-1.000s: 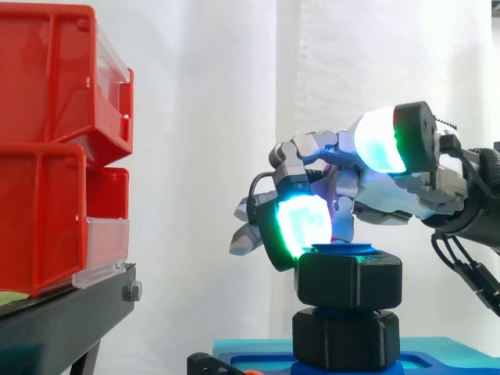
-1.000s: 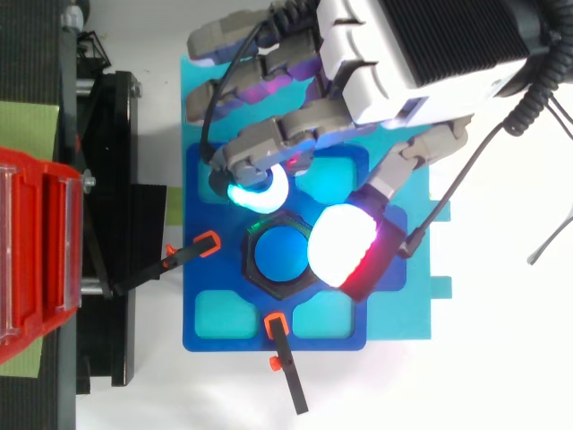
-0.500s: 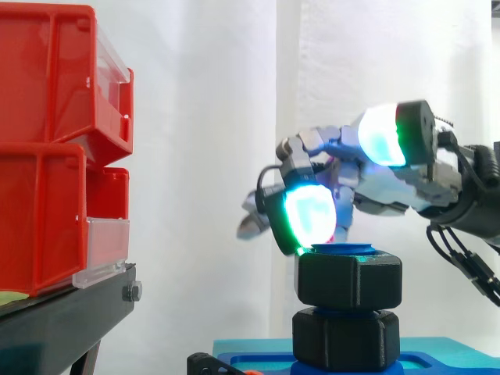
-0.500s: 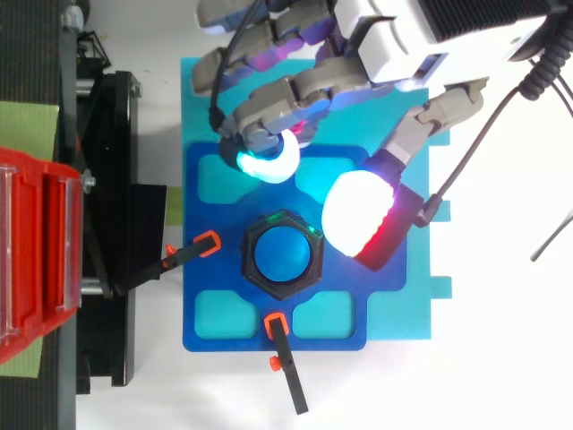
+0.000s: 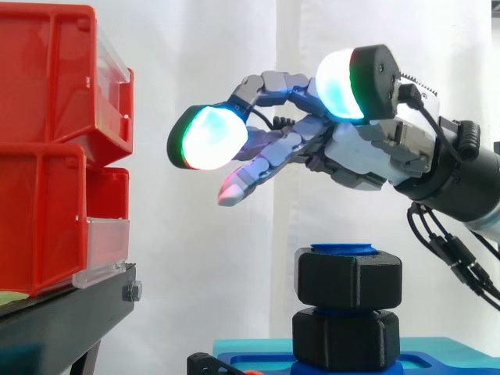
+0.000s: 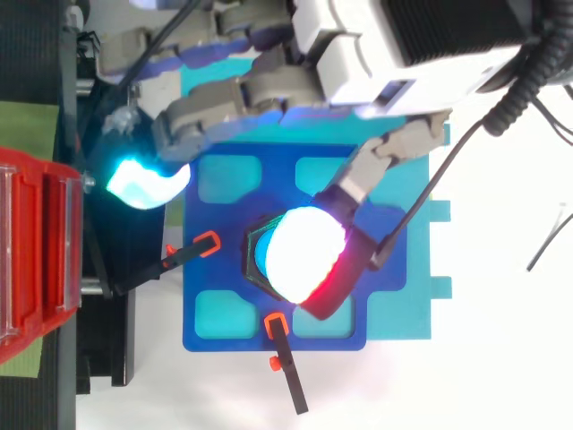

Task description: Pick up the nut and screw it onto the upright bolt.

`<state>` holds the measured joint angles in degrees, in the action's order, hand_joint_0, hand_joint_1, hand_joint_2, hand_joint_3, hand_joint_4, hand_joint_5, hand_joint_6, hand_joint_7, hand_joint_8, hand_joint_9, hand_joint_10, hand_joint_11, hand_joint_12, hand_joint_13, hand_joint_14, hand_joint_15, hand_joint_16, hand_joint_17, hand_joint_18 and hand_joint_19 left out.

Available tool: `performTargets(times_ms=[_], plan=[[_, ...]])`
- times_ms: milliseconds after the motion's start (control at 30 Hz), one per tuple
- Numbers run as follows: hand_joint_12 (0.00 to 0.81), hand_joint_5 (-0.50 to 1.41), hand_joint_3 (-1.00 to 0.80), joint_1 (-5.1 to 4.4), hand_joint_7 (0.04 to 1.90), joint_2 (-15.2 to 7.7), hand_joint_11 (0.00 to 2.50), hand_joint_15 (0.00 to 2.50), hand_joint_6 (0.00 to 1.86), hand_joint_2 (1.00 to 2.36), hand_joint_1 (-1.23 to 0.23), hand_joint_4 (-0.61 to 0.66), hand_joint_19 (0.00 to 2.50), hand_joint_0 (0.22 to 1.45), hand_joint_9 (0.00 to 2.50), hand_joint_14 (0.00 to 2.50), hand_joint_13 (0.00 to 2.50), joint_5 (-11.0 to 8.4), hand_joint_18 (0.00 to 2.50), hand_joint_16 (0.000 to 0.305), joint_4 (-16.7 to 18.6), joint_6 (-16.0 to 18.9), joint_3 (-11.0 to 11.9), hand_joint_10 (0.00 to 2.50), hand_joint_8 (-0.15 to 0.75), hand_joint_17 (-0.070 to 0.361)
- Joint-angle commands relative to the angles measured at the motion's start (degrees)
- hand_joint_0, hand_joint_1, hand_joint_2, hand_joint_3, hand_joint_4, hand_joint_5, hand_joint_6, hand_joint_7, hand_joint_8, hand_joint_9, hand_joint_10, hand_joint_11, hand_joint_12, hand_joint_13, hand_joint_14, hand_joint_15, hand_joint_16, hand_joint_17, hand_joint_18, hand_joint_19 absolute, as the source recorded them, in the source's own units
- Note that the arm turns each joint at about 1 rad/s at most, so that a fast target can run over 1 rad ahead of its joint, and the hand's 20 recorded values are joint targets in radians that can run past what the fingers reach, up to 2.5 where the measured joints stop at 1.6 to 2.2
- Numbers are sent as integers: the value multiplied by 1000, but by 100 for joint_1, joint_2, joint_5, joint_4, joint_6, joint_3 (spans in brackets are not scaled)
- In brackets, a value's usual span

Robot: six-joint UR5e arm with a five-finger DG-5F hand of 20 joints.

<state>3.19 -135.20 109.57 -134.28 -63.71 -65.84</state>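
Observation:
A black hexagonal nut [image 5: 348,280] sits high on the upright blue bolt [image 5: 344,250], above a second black hexagonal piece [image 5: 346,337] at the bolt's foot. My hand [image 5: 367,156] hovers well above the nut, apart from it, open with its fingers stretched out to the left and nothing in them. From above, one glowing fingertip pad [image 6: 300,255] covers most of the nut, whose black edge [image 6: 253,253] shows at the pad's left. Another glowing fingertip [image 6: 143,182] reaches out past the fixture towards the stand.
The bolt stands in a dark blue fixture plate [image 6: 224,215] on a teal base [image 6: 421,269], held by two orange-tipped clamps [image 6: 208,242] [image 6: 276,324]. Stacked red bins [image 5: 55,148] on a black stand [image 5: 70,312] lie to the left.
My hand has let go of the nut's top, risen and straightened its fingers, which now reach out to the left. The nut stays on the bolt.

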Motion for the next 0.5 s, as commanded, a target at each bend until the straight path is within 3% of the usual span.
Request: performTargets(times_ms=[0, 67, 233, 467], plan=[[244, -132, -500, -135, 729, -59, 0, 0, 502, 1000, -193, 46, 0, 423, 926, 0, 373, -67, 81, 28, -134, -71, -16, 0, 165, 64], [247, -142, -500, -161, 706, -59, 0, 0, 502, 1000, -184, 48, 0, 416, 887, 0, 309, -76, 0, 32, -230, -124, -69, 0, 173, 72], [285, -205, -500, -214, 624, -59, 0, 0, 501, 1000, -125, 51, 0, 385, 440, 0, 0, -138, 0, 44, -406, -176, -175, 0, 206, 99], [290, -221, -500, -222, 599, -59, 0, 0, 501, 1000, -56, 47, 0, 382, 335, 0, 0, -146, 0, 45, -459, -176, -394, 0, 202, 101]])
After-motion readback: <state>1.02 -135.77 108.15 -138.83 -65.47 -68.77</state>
